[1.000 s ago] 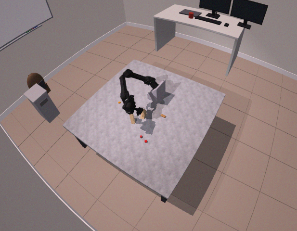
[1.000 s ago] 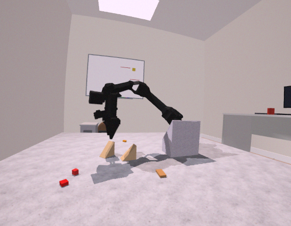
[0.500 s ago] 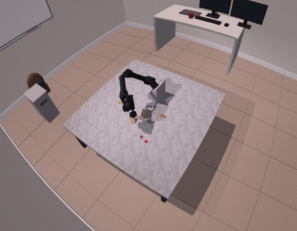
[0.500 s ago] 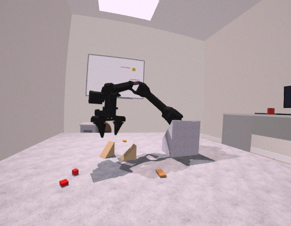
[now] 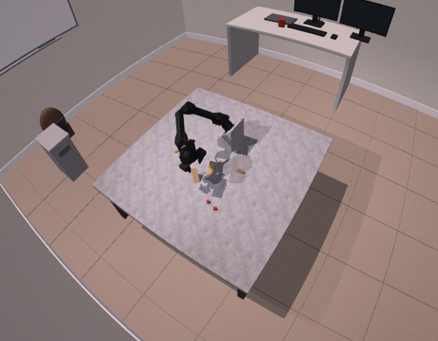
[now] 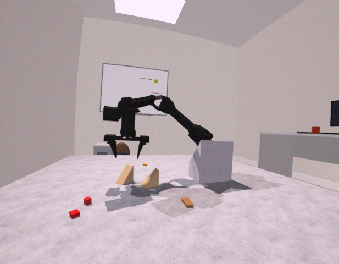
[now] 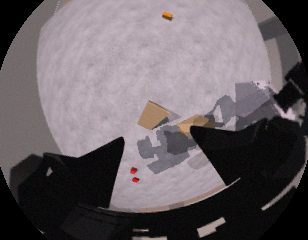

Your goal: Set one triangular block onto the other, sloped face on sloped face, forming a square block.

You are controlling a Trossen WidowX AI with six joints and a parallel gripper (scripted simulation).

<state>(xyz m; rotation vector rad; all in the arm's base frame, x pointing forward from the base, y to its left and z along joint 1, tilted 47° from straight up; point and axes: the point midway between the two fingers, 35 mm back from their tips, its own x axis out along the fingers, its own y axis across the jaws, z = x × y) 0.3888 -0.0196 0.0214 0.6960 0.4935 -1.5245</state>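
Two triangular blocks [image 6: 125, 175] apart; two red cubes [image 6: 87, 200]; gripper [image 6: 126, 155] open above.

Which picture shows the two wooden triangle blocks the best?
The exterior view. There both triangular blocks stand apart on the table, slopes showing, under the open gripper. The top view shows them as tiny tan bits. The wrist view has one partly hidden behind a finger.
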